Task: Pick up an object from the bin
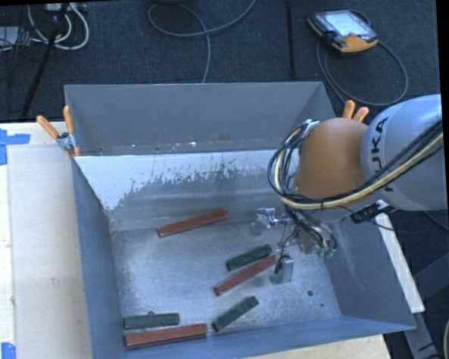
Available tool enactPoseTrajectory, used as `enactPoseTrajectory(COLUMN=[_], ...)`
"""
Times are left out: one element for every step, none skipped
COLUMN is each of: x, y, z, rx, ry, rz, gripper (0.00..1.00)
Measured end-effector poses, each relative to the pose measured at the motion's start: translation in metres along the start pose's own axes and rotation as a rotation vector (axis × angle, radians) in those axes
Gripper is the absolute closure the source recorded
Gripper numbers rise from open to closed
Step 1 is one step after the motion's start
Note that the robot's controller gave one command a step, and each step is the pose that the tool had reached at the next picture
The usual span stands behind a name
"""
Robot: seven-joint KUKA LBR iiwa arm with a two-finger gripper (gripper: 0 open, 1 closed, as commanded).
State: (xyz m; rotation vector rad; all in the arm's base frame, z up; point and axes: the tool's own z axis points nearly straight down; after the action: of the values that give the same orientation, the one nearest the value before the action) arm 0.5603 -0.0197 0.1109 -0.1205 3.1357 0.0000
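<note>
Under your claw (281, 267) lies one end of the middle stick (242, 278), a long red-brown stick on the floor of the grey bin (206, 123). The claw's tip sits right at that end and looks like it touches it. You cannot tell how far the claw is open, and you cannot tell if it has hold of the stick. From the claw, the middle stick slants away down and to the left in your view, and it lies flat.

Just beside the claw, a little above the middle stick, you see the near green bar (249, 258). It is short and dark green, and it runs almost the same way as the stick. The two are very close, but you cannot tell if they touch.

Farther from the claw, up and to the left, the back stick (193, 223) lies by itself. It is red-brown and long too.

Down and to the left of the claw, the tilted green bar (236, 313) lies on a slant, apart from the middle stick.

Well apart from the claw, far down to the left, two more things lie side by side. They are the corner green bar (151, 320) and, just below it, the front stick (166, 335), which is red-brown.

Above the claw and a little to the right, you see the arm's round orange cover (326, 161). Cables (283, 175) loop around it on the side nearest the back stick.
</note>
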Motion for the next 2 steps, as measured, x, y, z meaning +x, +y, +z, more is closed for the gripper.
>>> enactPoseTrajectory(x=[0.003, 0.053], y=[0.023, 0.038], z=[0.037, 0.041], rx=[-0.001, -0.003], ry=[0.004, 0.006], rz=[-0.153, -0.467], gripper=[0.0, 1.0])
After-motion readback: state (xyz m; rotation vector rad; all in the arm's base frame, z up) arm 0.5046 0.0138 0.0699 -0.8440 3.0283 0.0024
